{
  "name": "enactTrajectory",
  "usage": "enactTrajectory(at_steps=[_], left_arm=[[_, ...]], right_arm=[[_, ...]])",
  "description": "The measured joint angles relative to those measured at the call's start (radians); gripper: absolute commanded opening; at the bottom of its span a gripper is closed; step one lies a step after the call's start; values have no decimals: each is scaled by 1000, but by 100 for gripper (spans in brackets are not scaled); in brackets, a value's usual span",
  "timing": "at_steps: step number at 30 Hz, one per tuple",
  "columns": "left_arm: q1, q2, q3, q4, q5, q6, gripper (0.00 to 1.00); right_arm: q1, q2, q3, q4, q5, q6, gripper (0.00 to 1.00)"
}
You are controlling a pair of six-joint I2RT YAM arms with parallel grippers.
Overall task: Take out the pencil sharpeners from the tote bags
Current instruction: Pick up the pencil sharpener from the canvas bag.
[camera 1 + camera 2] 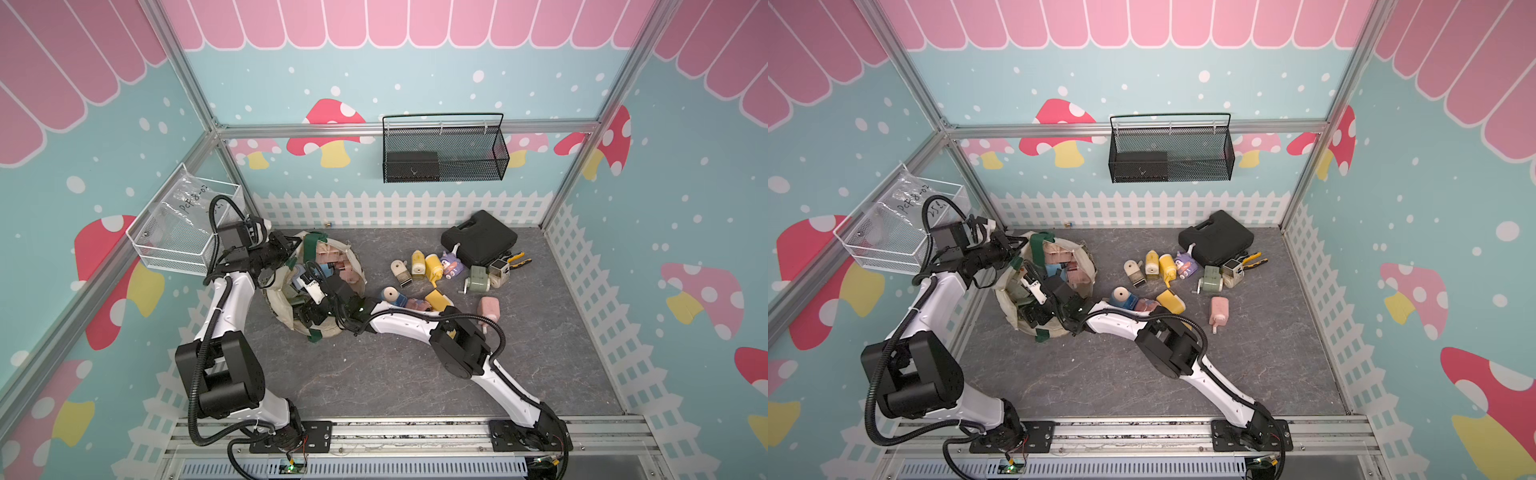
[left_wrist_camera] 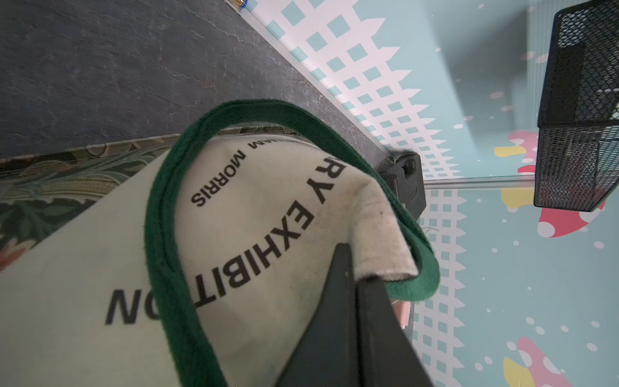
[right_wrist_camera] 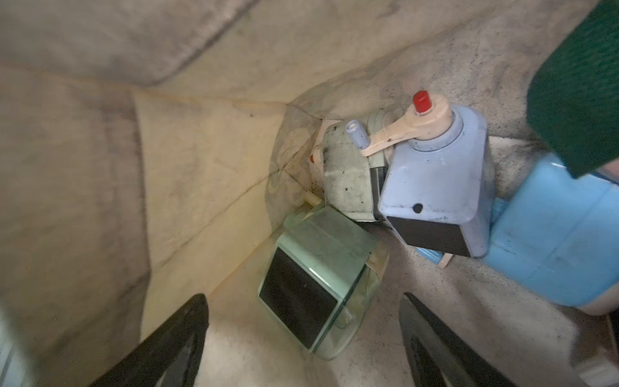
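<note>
Top views and wrist views: tote bag held open at the rim, right gripper spread inside

Grey stone-patterned tabletop (image 1: 374, 374), walled by mushroom-print panels. Two white-and-black arms reaching from the near rail toward the table's left half.

Cream tote bag (image 1: 277, 309) (image 1: 1004, 305) slumped there in both top views, mouth turned upward, dark green strap (image 2: 160, 217) looped over the canvas, several sharpeners inside.

Black mesh basket (image 1: 444, 176) hung on the back wall. White wire basket (image 1: 183, 253) on the left wall, holding a clear plastic bag (image 1: 187, 203). Black plastic case (image 1: 478, 241) at the far right of the table.

Left gripper (image 2: 355, 268): clenched on the tote bag's rim, canvas edge pinched at the fingertips.

Right gripper (image 3: 303, 298): down inside the bag, fingers spread wide, grasping nothing. Sage-green sharpener (image 3: 311, 268) just ahead of the gap. Beyond it, lilac-blue sharpener (image 3: 435, 174) with cream crank and red knob, leaning against a grimy off-white sharpener (image 3: 348, 181). Bright blue sharpener (image 3: 552, 241) alongside, partly under a strap.

Out on the table, right of the bag:
- Beige sharpener (image 1: 400, 272), two yellow sharpeners (image 1: 417, 262) and purple cartoon sharpener (image 1: 451, 266) in a row near the case.
- Green crank sharpener (image 1: 478, 279) touching a boxy beige sharpener (image 1: 498, 272).
- Blue-and-cream sharpener (image 1: 390, 296), partly hidden by the right arm.
- Pink sharpener (image 1: 490, 309), lying apart.

Yellow-and-black pliers (image 1: 517, 259) just beside the case.
</note>
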Motion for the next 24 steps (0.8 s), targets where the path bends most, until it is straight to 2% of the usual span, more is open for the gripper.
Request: enactTrajectory(at_steps=[4, 11, 17, 24], left_arm=[[0, 0, 0, 0, 0, 0, 0], [0, 0, 0, 0, 0, 0, 0], [0, 0, 0, 0, 0, 0, 0], [0, 0, 0, 0, 0, 0, 0]], right_arm=[[2, 60, 77, -7, 10, -6, 97], [3, 159, 217, -35, 2, -27, 97], [2, 238, 323, -84, 53, -19, 95], [-1, 259, 342, -151, 125, -8, 88]])
